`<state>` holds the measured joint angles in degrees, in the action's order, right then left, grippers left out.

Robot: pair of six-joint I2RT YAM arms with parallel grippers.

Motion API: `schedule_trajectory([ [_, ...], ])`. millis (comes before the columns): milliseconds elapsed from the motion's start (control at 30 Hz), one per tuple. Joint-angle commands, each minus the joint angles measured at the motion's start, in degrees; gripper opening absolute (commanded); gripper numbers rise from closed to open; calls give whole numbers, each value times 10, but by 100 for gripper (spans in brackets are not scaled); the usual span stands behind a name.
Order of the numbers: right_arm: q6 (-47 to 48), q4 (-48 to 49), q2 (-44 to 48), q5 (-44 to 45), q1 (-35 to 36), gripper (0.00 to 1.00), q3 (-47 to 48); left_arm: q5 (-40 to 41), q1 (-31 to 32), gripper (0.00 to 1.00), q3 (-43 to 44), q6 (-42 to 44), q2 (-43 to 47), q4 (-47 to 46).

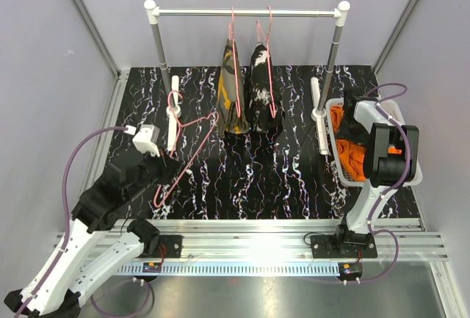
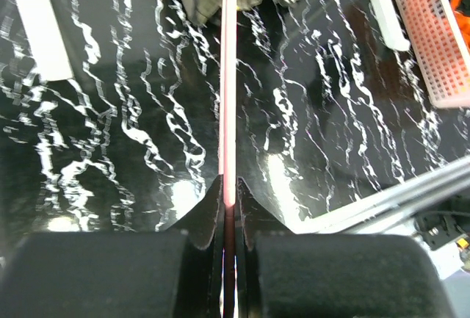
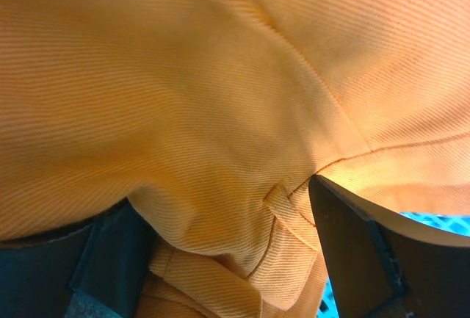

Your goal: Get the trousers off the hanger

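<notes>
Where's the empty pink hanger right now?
The empty hanger is held up over the left side of the black marbled table in the top view, pinched in the left claw, hook by the rack's left white foot.

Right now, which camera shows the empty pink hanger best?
The top external view: the whole hanger shows, hook and triangle. The left wrist view shows only one straight piece of it, pinched in the left pincer. The right wrist view shows only the orange trousers.

Trousers (image 1: 229, 94) hang from the rail (image 1: 246, 12) behind, basket (image 1: 340, 158) at right.
</notes>
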<state>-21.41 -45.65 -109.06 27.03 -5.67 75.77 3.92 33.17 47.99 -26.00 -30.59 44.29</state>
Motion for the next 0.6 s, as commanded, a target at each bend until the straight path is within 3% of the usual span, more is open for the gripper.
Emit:
schedule_trajectory([
  [0, -86, 26, -6, -165, 34, 90, -26, 46, 0, 0, 54, 25, -17, -4],
  [100, -134, 26, 7, -173, 34, 93, -12, 57, 0, 0, 82, 29, -26, 5],
  [133, -139, 21, 10, -168, 34, 99, -5, 54, 0, 0, 91, 30, -32, 10],
  [267, -151, 7, 49, -153, 31, 100, 17, 40, 0, 0, 122, 37, -43, 16],
  [400, -115, -27, 107, -132, 22, 99, 49, 28, 0, 0, 154, 40, -50, 20],
  [567, -57, -68, 171, -16, 18, 100, 61, 9, 0, 0, 189, 39, -68, 10],
])
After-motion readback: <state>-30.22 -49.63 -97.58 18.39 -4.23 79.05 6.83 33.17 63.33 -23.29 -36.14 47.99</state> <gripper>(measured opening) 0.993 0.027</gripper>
